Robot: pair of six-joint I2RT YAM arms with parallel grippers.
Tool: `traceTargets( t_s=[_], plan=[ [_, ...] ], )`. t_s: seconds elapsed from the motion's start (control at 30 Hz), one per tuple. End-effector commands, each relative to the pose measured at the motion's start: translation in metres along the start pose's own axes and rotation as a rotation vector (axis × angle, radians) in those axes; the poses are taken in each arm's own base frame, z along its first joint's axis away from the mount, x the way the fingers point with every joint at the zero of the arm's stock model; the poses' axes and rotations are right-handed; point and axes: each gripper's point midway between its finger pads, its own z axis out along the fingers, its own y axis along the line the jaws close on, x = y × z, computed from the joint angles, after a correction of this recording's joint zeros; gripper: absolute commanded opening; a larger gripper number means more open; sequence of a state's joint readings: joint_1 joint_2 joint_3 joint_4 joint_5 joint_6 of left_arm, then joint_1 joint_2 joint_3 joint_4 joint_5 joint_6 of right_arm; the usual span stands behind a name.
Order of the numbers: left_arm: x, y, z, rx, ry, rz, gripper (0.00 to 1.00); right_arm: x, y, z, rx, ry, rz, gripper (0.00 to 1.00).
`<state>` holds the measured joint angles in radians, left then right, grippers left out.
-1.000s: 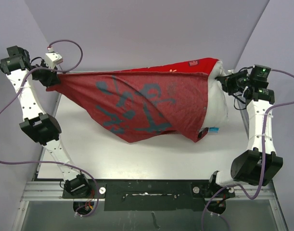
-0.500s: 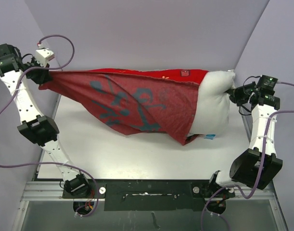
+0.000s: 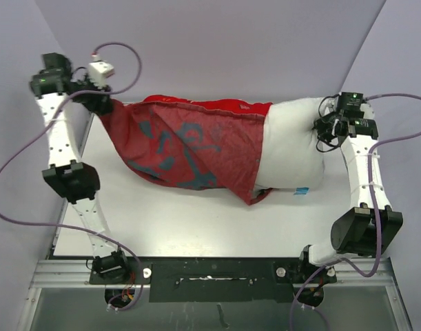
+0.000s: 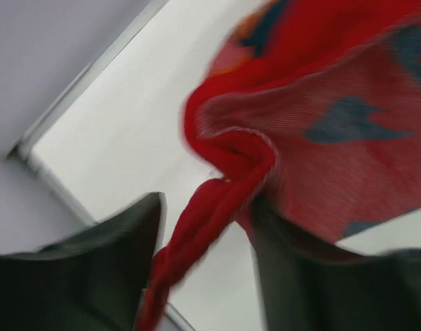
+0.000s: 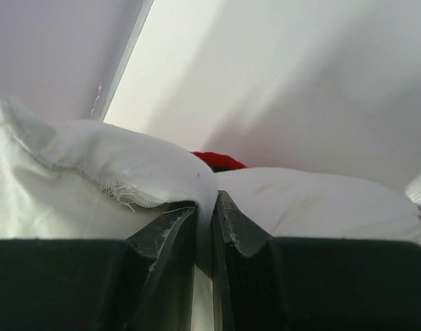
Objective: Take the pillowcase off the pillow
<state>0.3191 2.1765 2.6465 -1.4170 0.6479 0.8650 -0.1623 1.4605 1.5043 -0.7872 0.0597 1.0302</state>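
The red pillowcase (image 3: 189, 141) hangs bunched above the back of the table, its duller reverse with dark blotches facing up. It covers the left part of the white pillow (image 3: 293, 141). The pillow's right half is bare, and a small blue tag (image 3: 301, 189) shows at its near edge. My left gripper (image 3: 103, 105) is at the pillowcase's far left corner. In the left wrist view its jaws (image 4: 207, 207) stand apart, with a twisted red strand of pillowcase (image 4: 217, 200) running loose between them. My right gripper (image 3: 319, 129) is shut on a fold of the pillow's right edge (image 5: 148, 172).
The white table (image 3: 196, 221) is walled by purple panels at the back and on both sides, close to both wrists. Purple cables loop (image 3: 120, 52) above the left arm and beside the right arm. A metal rail (image 3: 217, 272) runs along the near edge.
The left jaws have parted from their grip on the pillowcase corner. The left wrist moved right and back, so the stretched fabric went slack. More white pillow is bare, and the right gripper shifted left.
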Motion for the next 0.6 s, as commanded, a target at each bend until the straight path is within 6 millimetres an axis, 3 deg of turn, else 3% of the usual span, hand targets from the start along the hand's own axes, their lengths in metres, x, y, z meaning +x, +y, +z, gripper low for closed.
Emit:
traceTargets(
  t_s=[0.0, 0.03, 0.07, 0.23, 0.37, 0.43, 0.57],
  plan=[
    [-0.089, -0.074, 0.021, 0.104, -0.165, 0.077, 0.74, -0.041, -0.022, 0.004, 0.210, -0.194, -0.011, 0.00],
    [-0.091, -0.076, 0.028, 0.116, -0.174, 0.057, 0.92, -0.043, -0.032, 0.007, 0.269, -0.200, -0.017, 0.00],
    [-0.093, -0.075, 0.033, 0.120, -0.185, 0.038, 0.97, -0.047, -0.042, 0.009, 0.327, -0.207, -0.023, 0.00],
    [-0.058, -0.050, 0.045, 0.156, -0.171, -0.045, 0.98, -0.056, -0.065, 0.022, 0.468, -0.246, -0.102, 0.00],
    [-0.016, -0.046, 0.051, 0.184, -0.134, -0.064, 0.98, -0.048, -0.057, 0.043, 0.472, -0.247, -0.189, 0.00],
    [0.007, -0.063, 0.059, 0.244, -0.107, -0.039, 0.98, -0.041, -0.047, 0.057, 0.462, -0.234, -0.256, 0.00],
    [0.057, -0.131, 0.086, 0.400, -0.011, 0.095, 0.98, -0.022, -0.040, 0.078, 0.508, -0.166, -0.327, 0.00]
  ],
)
